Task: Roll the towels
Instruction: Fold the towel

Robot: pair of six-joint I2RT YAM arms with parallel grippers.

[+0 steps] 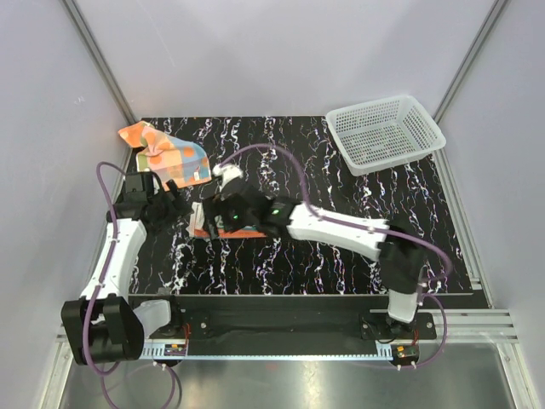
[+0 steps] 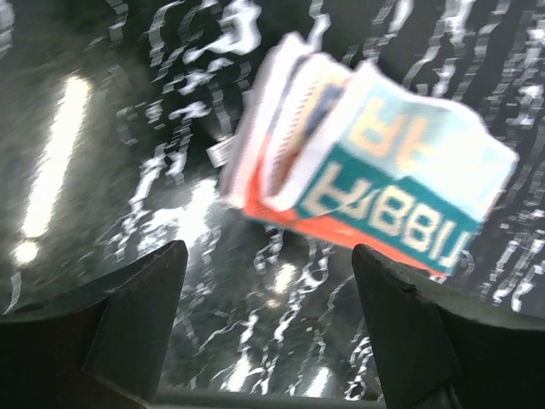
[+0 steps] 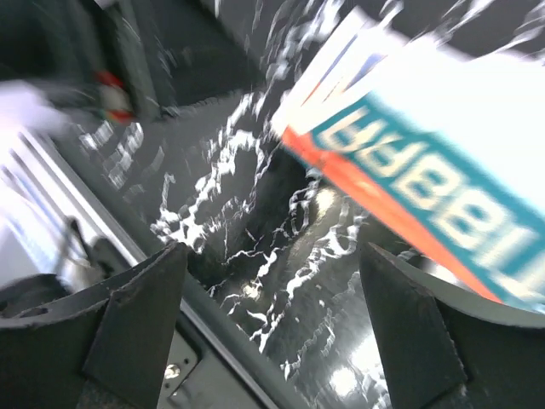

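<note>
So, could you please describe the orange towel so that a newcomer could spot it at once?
Start at the black marbled table and go to its far-left corner, opposite the white basket. The orange towel lies crumpled there. Its blue, green and yellow patches set it apart from the lettered RABBIT towel mid-table.

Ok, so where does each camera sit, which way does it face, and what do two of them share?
Top external: fixed above and behind the bases, looking down on the black table; left arm and right arm show whole.
Left wrist: on the left arm, facing the RABBIT towel on the table; the open left gripper frames the bottom.
Right wrist: on the right arm, facing the same towel; the open right gripper shows.
Shared: both wrist views hold the RABBIT towel.
</note>
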